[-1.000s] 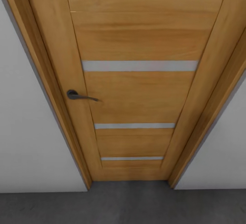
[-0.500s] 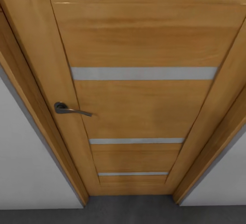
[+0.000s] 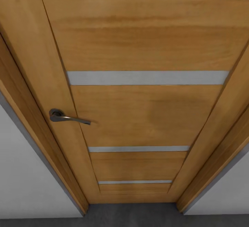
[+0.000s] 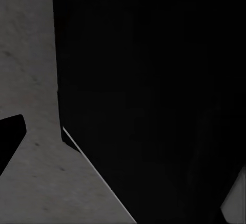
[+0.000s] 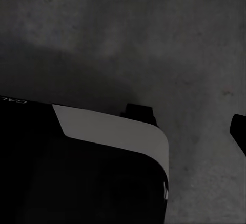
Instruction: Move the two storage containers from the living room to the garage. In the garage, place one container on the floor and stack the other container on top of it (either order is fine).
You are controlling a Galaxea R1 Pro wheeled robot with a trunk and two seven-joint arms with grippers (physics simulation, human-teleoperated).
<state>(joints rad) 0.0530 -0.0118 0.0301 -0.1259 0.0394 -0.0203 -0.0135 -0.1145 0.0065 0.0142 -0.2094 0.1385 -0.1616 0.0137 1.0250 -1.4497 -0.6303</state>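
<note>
Now square up to the wood-panelled door (image 3: 145,116), reach for its handle (image 3: 67,117); I cannot tell either gripper's state.

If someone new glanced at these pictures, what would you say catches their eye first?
A closed wood-panelled door faces the head camera, crossed by three pale horizontal strips, the widest near mid-height. A dark lever handle sits on its left side, with white wall either side of the frame. Along the bottom edge runs dark grey floor.
</note>
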